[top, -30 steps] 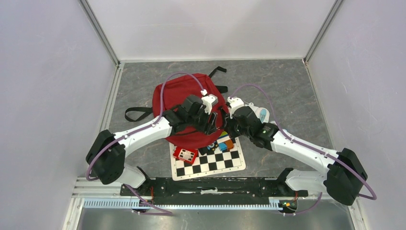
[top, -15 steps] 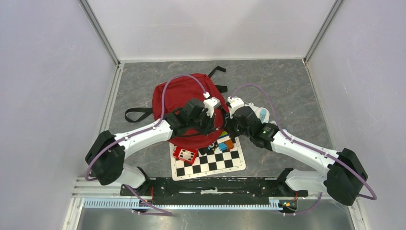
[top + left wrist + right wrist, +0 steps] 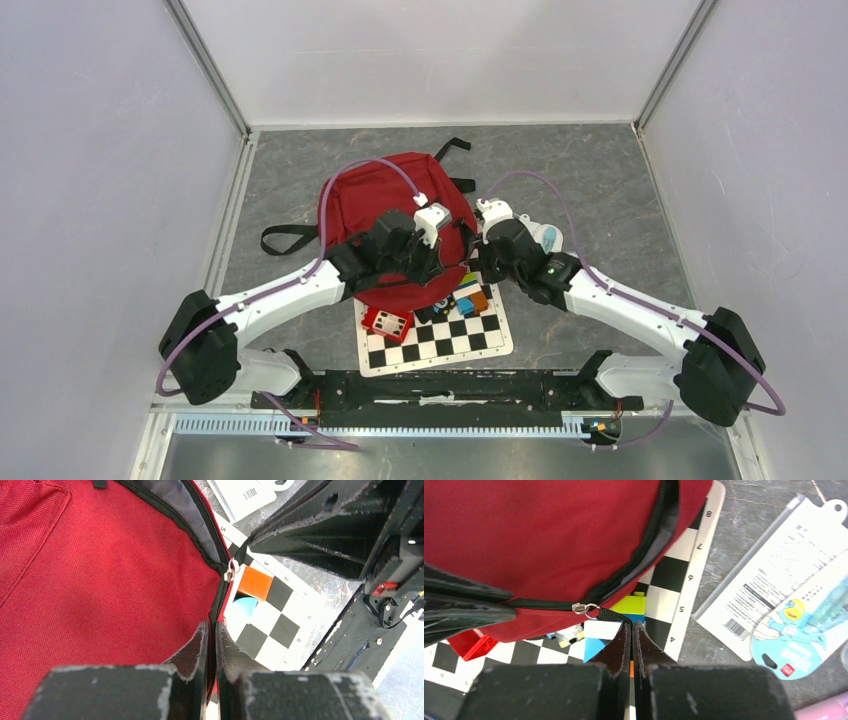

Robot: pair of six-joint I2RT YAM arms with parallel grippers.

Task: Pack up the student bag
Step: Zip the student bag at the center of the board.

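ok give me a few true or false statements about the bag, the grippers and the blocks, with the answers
1. The student bag lies partly on the checkerboard mat. True.
2. The right gripper hangs open above the bag. False: it is shut on the black zipper pull.
3. The orange block is inside the bag. False: it lies on the mat, just outside the bag's zipper edge.
4. The left gripper pinches the bag's edge at the zipper. True.
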